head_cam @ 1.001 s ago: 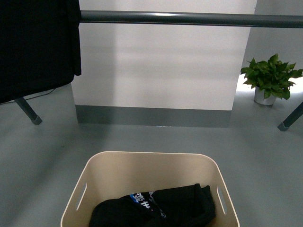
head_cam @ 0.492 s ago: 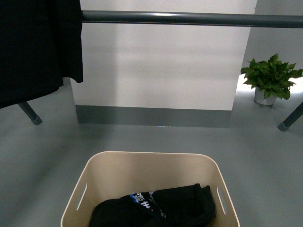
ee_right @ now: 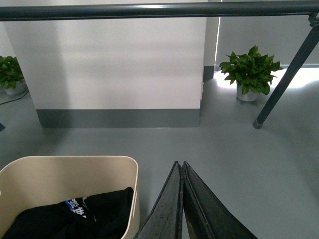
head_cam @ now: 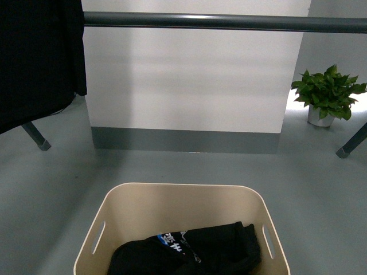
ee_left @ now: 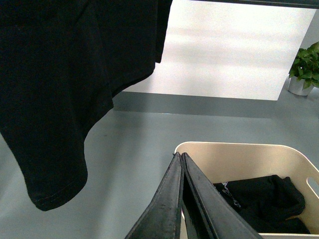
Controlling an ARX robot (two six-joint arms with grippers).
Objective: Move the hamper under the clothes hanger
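Contact was absent: the left gripper (ee_left: 182, 160) and right gripper (ee_right: 180, 168) were held closed on nothing beside the hamper (head_cam: 172, 197), positioned short of the clothes hanger (head_cam: 229, 22), so tipping was risked by one-sided pushing

Black cloth (head_cam: 37, 60) edge shifted leftward along the clothes hanger (head_cam: 223, 22) bar, uncovering more bar than 0.5 s ago.

A plain indoor room — perhaps a lab or office space — is suggested by the smooth grey floor (head_cam: 51, 189), white wall panel with grey skirting (head_cam: 189, 86) and potted green plant (head_cam: 327, 94).
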